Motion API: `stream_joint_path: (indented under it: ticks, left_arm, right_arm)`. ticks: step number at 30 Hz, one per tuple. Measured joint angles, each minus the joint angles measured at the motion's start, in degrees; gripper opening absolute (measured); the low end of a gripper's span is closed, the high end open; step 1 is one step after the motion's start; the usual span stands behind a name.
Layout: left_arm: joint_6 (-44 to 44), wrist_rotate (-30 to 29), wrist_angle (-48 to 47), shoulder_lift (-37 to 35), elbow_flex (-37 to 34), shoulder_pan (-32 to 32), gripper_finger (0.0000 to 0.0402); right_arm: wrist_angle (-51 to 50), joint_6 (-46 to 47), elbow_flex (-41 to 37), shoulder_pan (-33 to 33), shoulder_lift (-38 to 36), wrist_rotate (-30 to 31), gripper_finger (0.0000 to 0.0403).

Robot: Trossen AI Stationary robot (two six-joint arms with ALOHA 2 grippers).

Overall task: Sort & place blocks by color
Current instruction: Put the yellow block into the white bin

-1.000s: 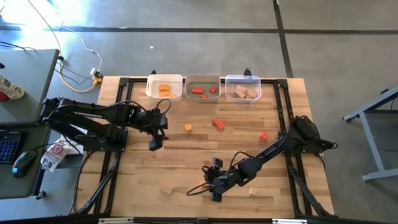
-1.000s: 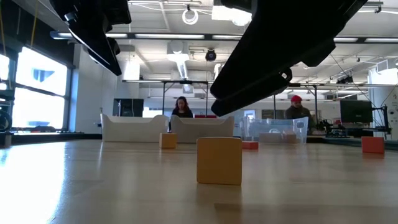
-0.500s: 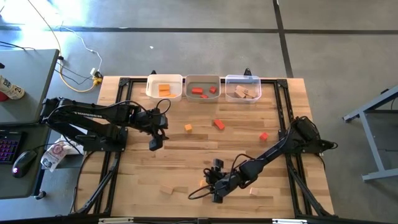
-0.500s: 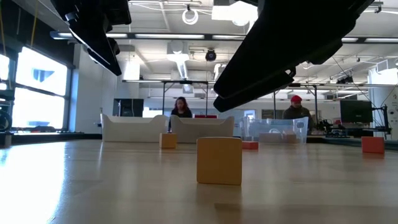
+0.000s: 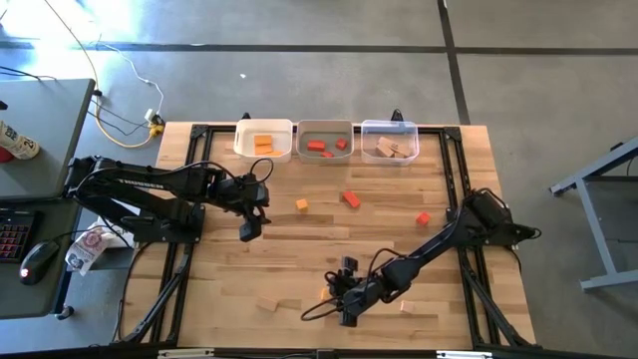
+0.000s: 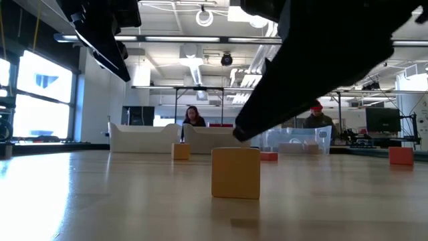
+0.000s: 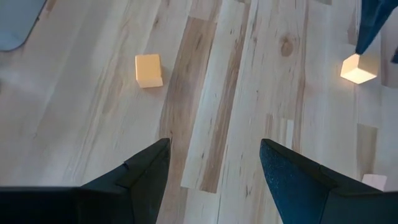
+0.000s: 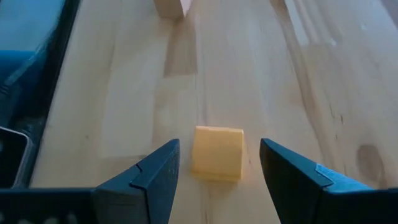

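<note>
A small orange cube (image 8: 217, 153) stands flat on the table, also seen in the low view as the orange cube (image 6: 235, 173). My right gripper (image 8: 219, 144) is open, low over the table's near side (image 5: 344, 302), with one finger on either side of the cube and a gap at each. My left gripper (image 7: 215, 143) is open and hangs above the table's left middle (image 5: 247, 230), touching nothing. Loose on the table lie another orange cube (image 5: 301, 204), two red blocks (image 5: 350, 198) (image 5: 423, 218) and two pale blocks (image 5: 407, 307).
Three bins stand in a row at the far edge: a white bin (image 5: 264, 152) with orange pieces, a grey bin (image 5: 326, 155) with red pieces, a clear bin (image 5: 389, 155) with pale pieces. A pale block (image 8: 169, 6) lies beyond the cube. People sit in the room behind.
My right gripper has come down toward the orange cube, its fingers still open. The cube and the left arm have kept still.
</note>
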Motion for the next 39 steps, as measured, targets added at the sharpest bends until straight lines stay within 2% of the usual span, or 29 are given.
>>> stream_joint_path:
  ticks: [7, 16, 20, 26, 32, 39]
  left_arm:
    - [0.0, 0.0, 0.1, 0.0, 0.0, 0.0, 0.0234]
    - [0.0, 0.0, 0.2, 0.0, 0.0, 0.0, 0.0234]
    - [0.0, 0.0, 0.4, 0.0, 0.0, 0.0, 0.0234]
    - [1.9, -0.4, 0.5, 0.0, 0.0, 0.0, 0.0234]
    - [3.7, -0.4, 0.5, 0.0, 0.0, 0.0, 0.0234]
    - [9.6, -0.4, 0.5, 0.0, 0.0, 0.0, 0.0234]
  right_arm:
    - [1.4, 1.1, 0.0, 0.0, 2.6, -1.2, 0.0209]
    - [2.7, 1.0, 0.0, -0.4, 3.9, 0.1, 0.0207]
    - [2.9, 1.6, 0.0, -0.9, 4.5, -0.9, 0.0182]
    - [3.5, 2.5, 0.0, -1.4, 4.6, -1.2, 0.0106]
    - [3.5, 3.2, 0.0, -2.6, 4.5, -1.2, 0.0106]
    - [3.0, 1.1, 0.0, -5.6, 2.4, -1.0, 0.0106]
